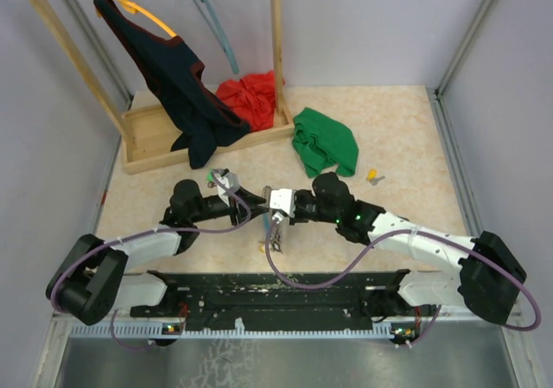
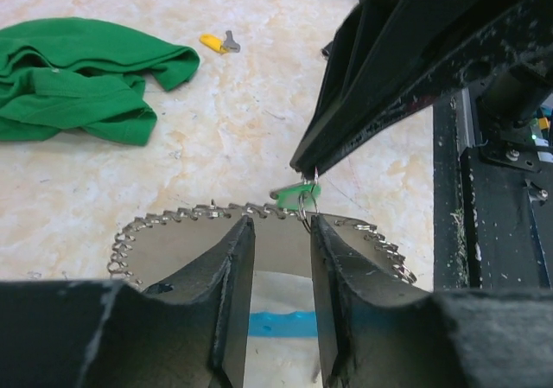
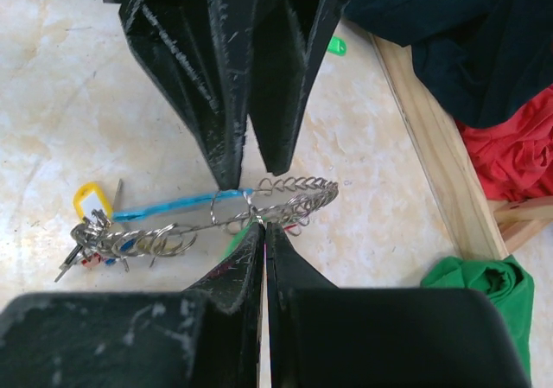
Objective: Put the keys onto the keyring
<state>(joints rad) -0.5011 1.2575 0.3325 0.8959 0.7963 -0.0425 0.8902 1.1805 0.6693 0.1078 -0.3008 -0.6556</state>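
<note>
Ahead of left gripper [image 2: 281, 225]: right gripper [image 3: 263, 231], silver wire keyring [image 3: 298, 185] between.
Beyond: light wooden rack base [image 1: 151, 137], crumpled green cloth [image 1: 324, 142].
Around the tips: bare beige tabletop [image 2: 225, 120].

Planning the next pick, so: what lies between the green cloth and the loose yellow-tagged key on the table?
Nothing; only bare tabletop separates the green cloth from the yellow-tagged key, seen plainly in the top view.
</note>
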